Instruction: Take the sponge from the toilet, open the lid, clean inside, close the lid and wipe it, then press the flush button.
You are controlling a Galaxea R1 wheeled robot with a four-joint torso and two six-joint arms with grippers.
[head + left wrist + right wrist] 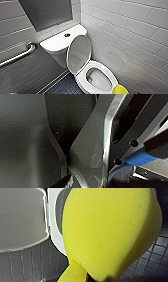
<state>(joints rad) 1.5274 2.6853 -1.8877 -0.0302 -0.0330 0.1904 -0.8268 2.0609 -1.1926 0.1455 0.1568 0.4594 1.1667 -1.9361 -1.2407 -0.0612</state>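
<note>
At the front edge of the toilet [57,42], low in your head view, the sponge [120,89] sits just beside the white seat [83,81]. In the right wrist view it looms close against the camera with floor tiles [155,255] behind it, so your right pincer appears to be gripping it. I cannot tell the left pincer's state. The lid [78,53] stands raised against the tank, and the bowl is open for cleaning. Watch two things. A loose hold could drop the sponge into the bowl when you press and scrub. An arm swinging wide could knock the lid so it falls shut. The tiled wall [130,37] close on the right leaves you little room.
</note>
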